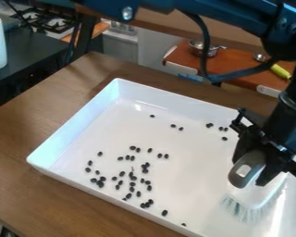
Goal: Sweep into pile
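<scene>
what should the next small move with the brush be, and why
Probably lift the brush held in the pincer to just beyond the stray dark beans near the far wall of the white tray: they sit apart from the bigger scatter nearer the camera, and the brush is off to the right.

Lab, robot arm [228, 15], toy stove [50, 21]

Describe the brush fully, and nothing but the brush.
The brush has a grey end piece with an opening through it, a whitish body that looks like plastic, and pale, see-through bristles fanning out below. The black gripper holds it between its fingers, over the right part of the white tray. It is tilted, grey end up and bristles down toward the tray floor; whether they touch it, I cannot tell.
</scene>
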